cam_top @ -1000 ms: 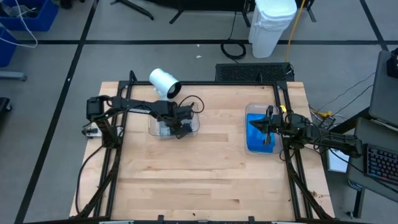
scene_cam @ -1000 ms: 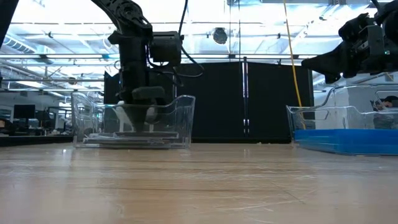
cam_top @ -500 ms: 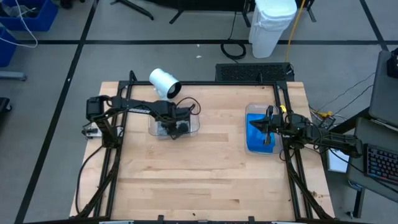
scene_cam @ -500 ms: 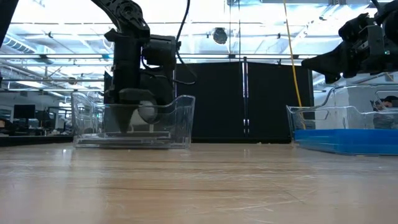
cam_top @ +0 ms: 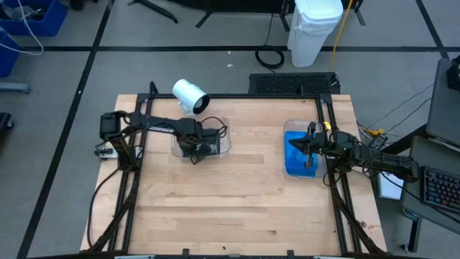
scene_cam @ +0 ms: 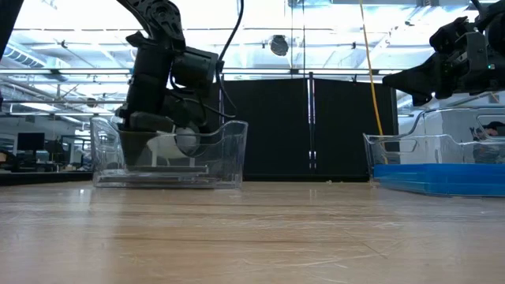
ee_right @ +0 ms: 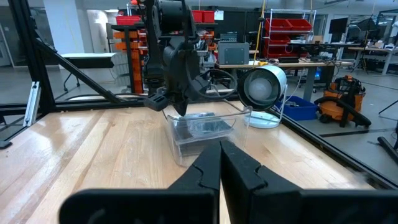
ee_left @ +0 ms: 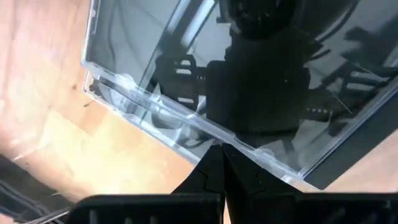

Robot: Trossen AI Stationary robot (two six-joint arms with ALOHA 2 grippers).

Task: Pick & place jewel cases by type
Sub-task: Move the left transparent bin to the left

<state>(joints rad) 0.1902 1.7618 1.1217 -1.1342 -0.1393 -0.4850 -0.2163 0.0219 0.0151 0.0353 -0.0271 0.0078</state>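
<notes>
A clear tray (cam_top: 215, 146) at the table's far left holds dark grey, clear jewel cases (ee_left: 186, 68) lying flat. My left gripper (ee_left: 222, 155) is shut and reaches steeply down into this tray (scene_cam: 229, 150), its tips at the edge of the top case. A second clear tray (cam_top: 287, 129) at the far right holds bright blue jewel cases (cam_top: 295, 160). My right gripper (ee_right: 221, 149) is shut and hangs level above the blue cases (scene_cam: 442, 175), touching nothing. My left gripper's shut fingertips (ee_left: 219, 149) stand against one long edge of the top dark case (ee_left: 186, 124). They come from above, slanting, and stand across that edge. The case lies flat in the tray. Whether the tips push on it, I cannot tell.
A white cylinder (cam_top: 189, 96) lies at the table's far edge behind the left tray. Black frame rails (cam_top: 129, 187) run along both sides of the table. The bare wooden tabletop (cam_top: 237, 201) stretches between the trays and to the near edge.
My left gripper has moved inside the tray toward the table's left edge and has tipped to point less steeply down. It has stayed shut.
</notes>
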